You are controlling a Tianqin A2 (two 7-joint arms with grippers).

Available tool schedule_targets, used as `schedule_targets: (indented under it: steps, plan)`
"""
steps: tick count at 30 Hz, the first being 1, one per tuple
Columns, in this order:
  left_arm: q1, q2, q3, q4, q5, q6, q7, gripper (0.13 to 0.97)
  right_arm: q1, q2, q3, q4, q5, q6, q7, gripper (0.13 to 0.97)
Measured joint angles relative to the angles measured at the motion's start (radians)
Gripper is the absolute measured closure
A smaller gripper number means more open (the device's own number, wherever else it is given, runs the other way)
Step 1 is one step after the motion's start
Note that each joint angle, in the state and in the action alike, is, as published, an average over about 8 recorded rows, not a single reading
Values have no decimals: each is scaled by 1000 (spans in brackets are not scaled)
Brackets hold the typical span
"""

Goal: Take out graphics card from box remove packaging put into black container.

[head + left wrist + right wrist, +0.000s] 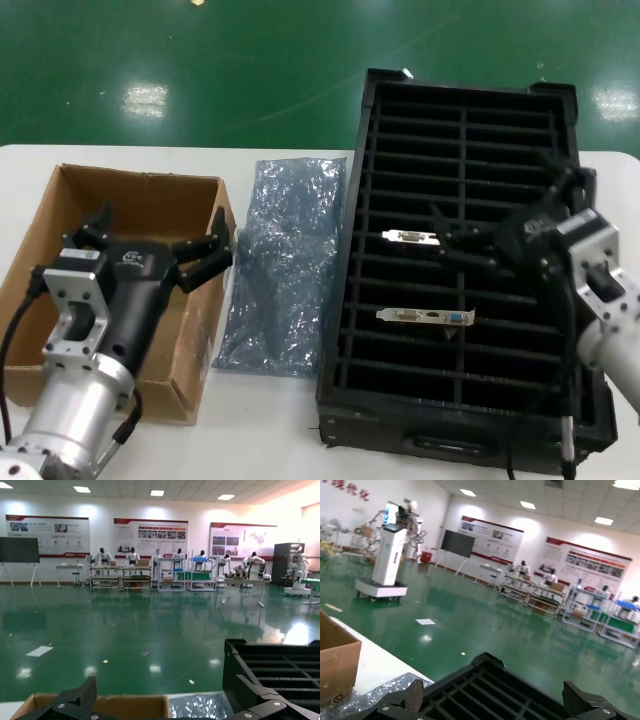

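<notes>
The brown box (150, 195) sits at the left of the white table; what shows of its floor is bare. My left gripper (150, 243) hovers over it, open and empty. The crinkly bluish packaging (285, 265) lies flat between the box and the black container (345, 300). Two graphics cards stand in the container's slots, silver brackets up: one (412, 237) mid-tray, one (425, 317) with a blue port nearer me. My right gripper (505, 205) is over the container's right half, open and empty. The wrist views show the left gripper (170, 700) and the right gripper (495, 695) with nothing between the fingers.
The white table (270, 410) carries everything; green floor lies beyond its far edge. In the left wrist view the box rim (100, 705), the bag (200, 706) and the container (280, 670) appear. The right wrist view shows the container (490, 685) and a box corner (337, 665).
</notes>
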Motion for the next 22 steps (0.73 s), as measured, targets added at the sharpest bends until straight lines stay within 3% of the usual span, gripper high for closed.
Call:
schedule_targets:
  steps: [19, 22]
  plan:
    - [150, 113, -181, 36, 154, 140, -1, 132, -264, 76, 47, 36, 448, 225, -196, 129]
    - [162, 122, -196, 39, 166, 151, -1, 132, -286, 82, 51, 39, 484, 243, -212, 129]
